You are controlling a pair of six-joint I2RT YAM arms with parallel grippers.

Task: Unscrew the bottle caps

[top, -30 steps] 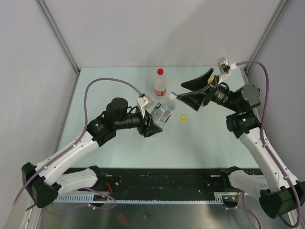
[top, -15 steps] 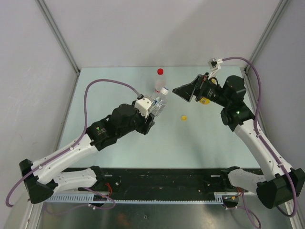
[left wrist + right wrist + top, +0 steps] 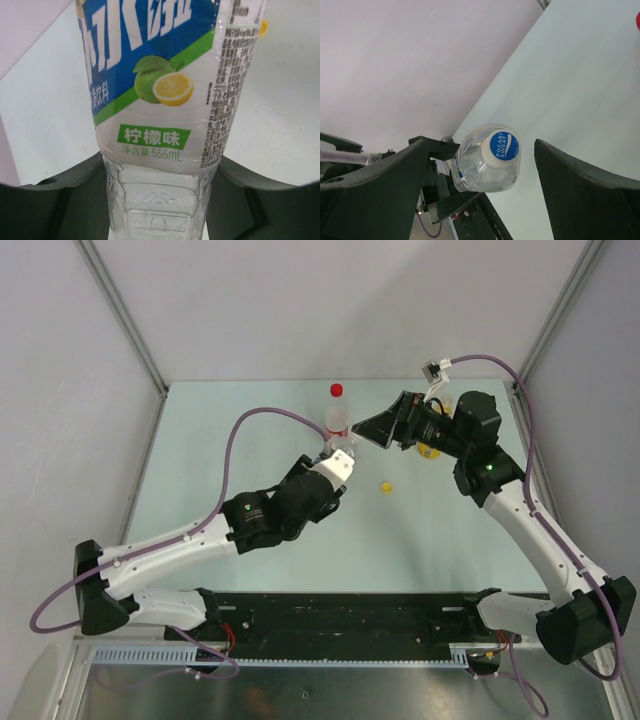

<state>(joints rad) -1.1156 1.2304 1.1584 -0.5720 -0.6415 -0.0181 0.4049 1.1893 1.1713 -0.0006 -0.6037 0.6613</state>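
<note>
Three caps can be counted:
- One red screw cap (image 3: 337,390) sits on the upright clear bottle with the red-white label (image 3: 337,421).
- One white cap with a blue printed top (image 3: 502,144) sits on the clear plastic bottle with the blue-white label (image 3: 155,75).
- One small yellow cap (image 3: 385,486) lies loose on the pale green table (image 3: 190,460).

The left gripper (image 3: 157,200) clamps the blue-label bottle below its label. The right gripper (image 3: 481,145) is spread wide on either side of the white cap and touches nothing.

Left tool (image 3: 159,202) clamped, right tool (image 3: 481,155) spread
</note>
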